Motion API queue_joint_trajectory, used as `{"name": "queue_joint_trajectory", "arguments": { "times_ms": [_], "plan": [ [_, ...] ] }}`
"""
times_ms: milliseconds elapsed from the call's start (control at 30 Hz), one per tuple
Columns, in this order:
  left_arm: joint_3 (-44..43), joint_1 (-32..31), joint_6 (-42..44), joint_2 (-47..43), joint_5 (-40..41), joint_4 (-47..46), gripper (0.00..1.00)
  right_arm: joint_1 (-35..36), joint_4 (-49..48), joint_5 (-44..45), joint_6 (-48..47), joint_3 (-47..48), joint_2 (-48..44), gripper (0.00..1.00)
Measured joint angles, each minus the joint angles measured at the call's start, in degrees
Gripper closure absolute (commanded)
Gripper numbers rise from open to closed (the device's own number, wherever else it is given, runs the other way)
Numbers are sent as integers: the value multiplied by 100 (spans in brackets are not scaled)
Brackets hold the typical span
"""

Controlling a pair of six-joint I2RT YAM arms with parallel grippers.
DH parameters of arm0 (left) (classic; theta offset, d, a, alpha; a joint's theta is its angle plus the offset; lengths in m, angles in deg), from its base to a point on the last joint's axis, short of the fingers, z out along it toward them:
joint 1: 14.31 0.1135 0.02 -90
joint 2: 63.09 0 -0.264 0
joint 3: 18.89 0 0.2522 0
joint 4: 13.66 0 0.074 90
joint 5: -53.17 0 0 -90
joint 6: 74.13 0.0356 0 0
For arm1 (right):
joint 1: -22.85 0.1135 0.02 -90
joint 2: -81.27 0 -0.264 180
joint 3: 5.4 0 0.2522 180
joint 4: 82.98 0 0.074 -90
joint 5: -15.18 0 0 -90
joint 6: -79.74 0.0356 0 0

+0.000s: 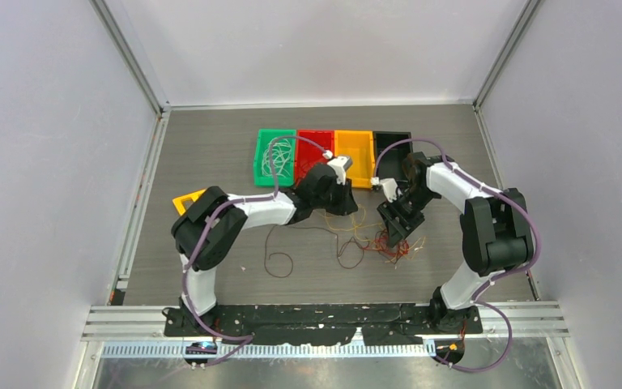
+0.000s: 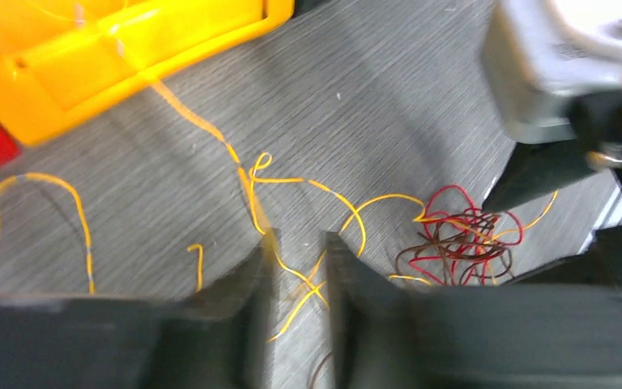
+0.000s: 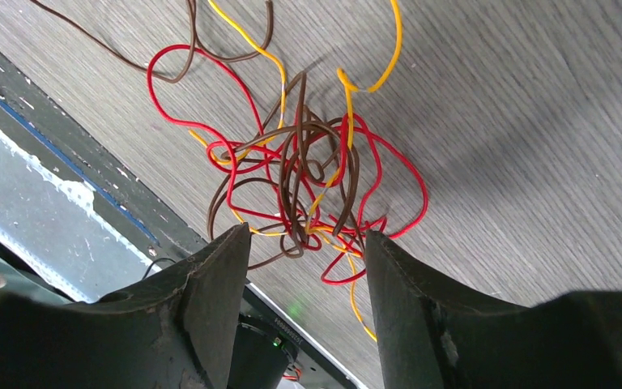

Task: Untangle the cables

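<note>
Over the table (image 1: 210,138) in the top view, both arms are folded at the elbow and reach toward the middle. The left forearm lies almost flat and points right, with the left gripper (image 1: 345,207) low near the front of the orange bin (image 1: 364,162). The right arm comes up from its base, doubles back at the elbow and tips the right gripper (image 1: 395,231) down over the main knot of cables (image 1: 389,245). A couple of loose brown loops (image 1: 278,261) lie off to the left of it. Green (image 1: 261,158), red (image 1: 314,136) and black (image 1: 393,138) bins sit in a row with the orange one at the back. From the left wrist cam, the left gripper (image 2: 300,251) has its fingers fairly close but with a clear gap, so it's not clamped on anything. A yellow cable (image 2: 348,203) runs across the table right at the tips and through that gap. The red and brown knot (image 2: 453,235) is off to the right, and the orange bin (image 2: 129,57) is up in the corner. From the right wrist cam, the right gripper (image 3: 308,243) is spread wide and points down at the table. The red, brown and yellow knot (image 3: 308,162) sits just ahead of the tips, and its lowest strands dip between them. Can't tell if the tips actually touch the strands, but nothing is pinched.
</note>
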Motion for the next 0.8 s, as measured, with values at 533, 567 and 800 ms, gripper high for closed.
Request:
{"name": "queue_joint_trajectory", "arguments": {
  "times_ms": [533, 567, 800],
  "plan": [
    [-439, 702, 1757, -4699, -1143, 1714, 100, -15, -358, 442, -20, -293, 376, 50],
    [-664, 769, 1858, -4787, -1233, 1888, 100, -17, -358, 481, -26, -339, 376, 51],
    [-2374, 1381, 2133, -4784, -1895, 3023, 100, -37, -398, 774, -232, -450, 378, 68]
  ]
}}
